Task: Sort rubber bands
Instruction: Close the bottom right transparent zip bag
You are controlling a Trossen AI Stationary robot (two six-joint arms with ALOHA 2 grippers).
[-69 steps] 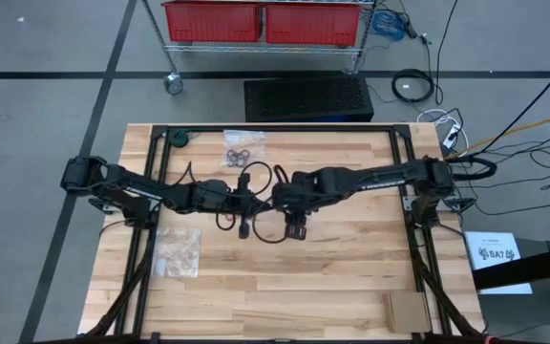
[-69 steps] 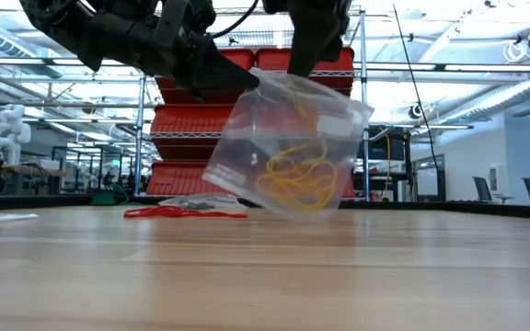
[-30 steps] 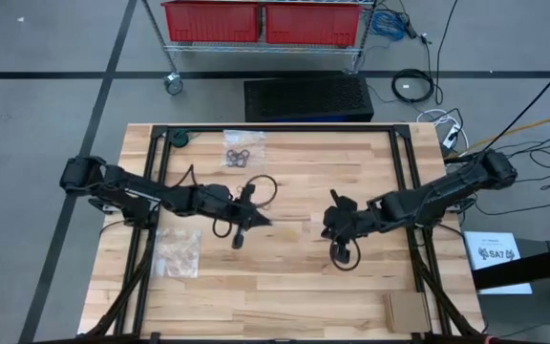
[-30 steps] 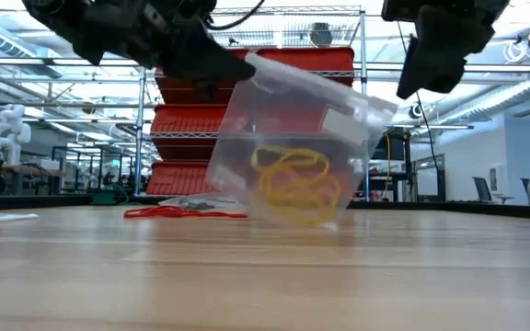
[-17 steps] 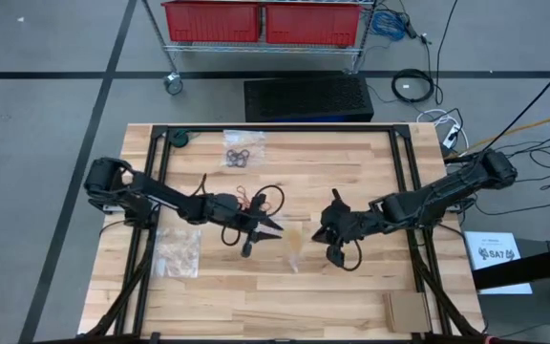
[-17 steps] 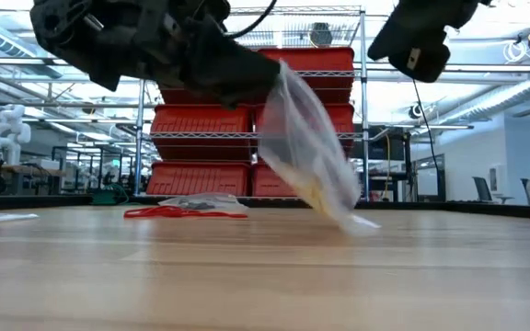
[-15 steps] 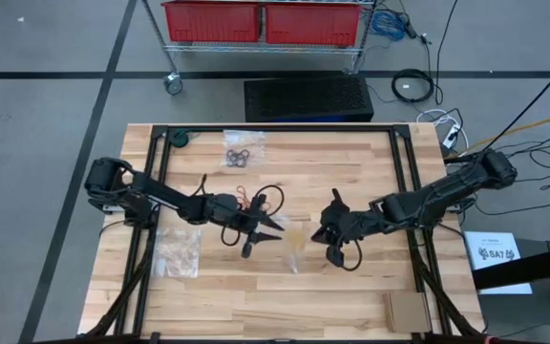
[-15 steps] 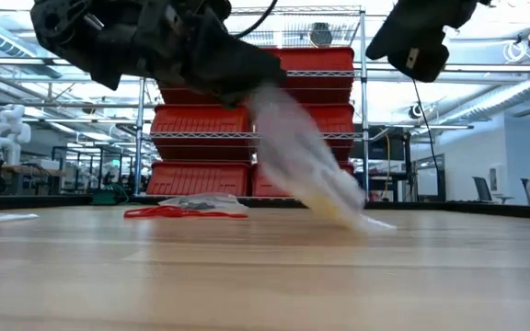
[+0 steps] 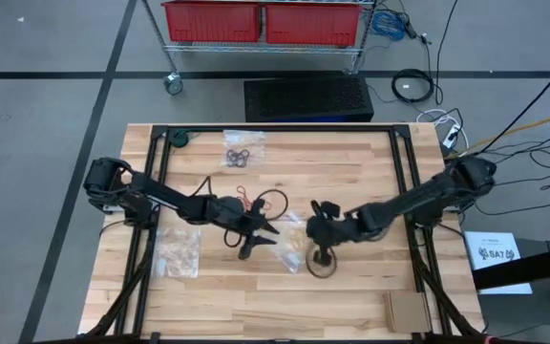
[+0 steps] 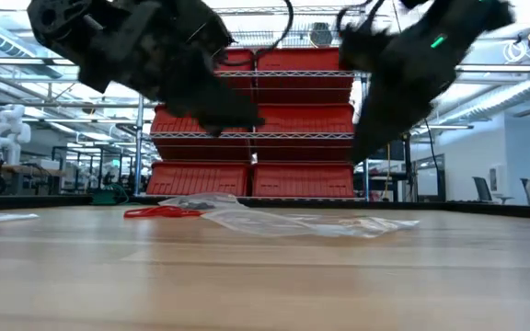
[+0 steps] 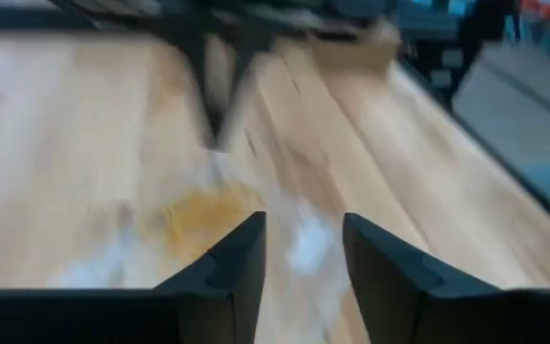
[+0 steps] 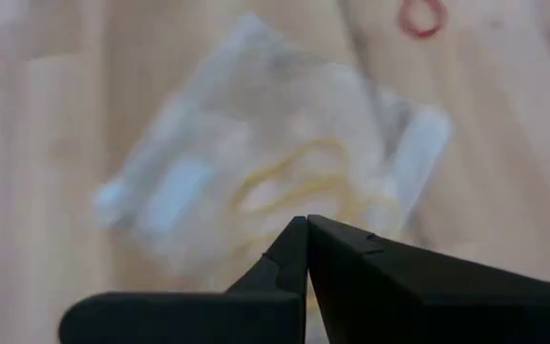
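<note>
My left gripper (image 9: pixel 267 235) hangs open and empty above the table's middle, beside the flat clear plastic bag of yellowish tan rubber bands (image 9: pixel 289 250); my right gripper (image 12: pixel 306 225), fingers pressed together, hovers over that bag. Bare wooden table (image 9: pixel 351 296) stretches toward the near edge. The right wrist view shows a red rubber band (image 12: pixel 420 19) beyond the bag.

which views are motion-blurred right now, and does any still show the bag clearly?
Low view: both arms smeared, but the clear bag lies flat and reads fairly sharp. Left wrist view: table and yellowish bands smeared, own fingers crisp, apart. Right wrist view: bag soft, closed fingers sharp. High view: sharp and evenly lit, though the bag there is faint.
</note>
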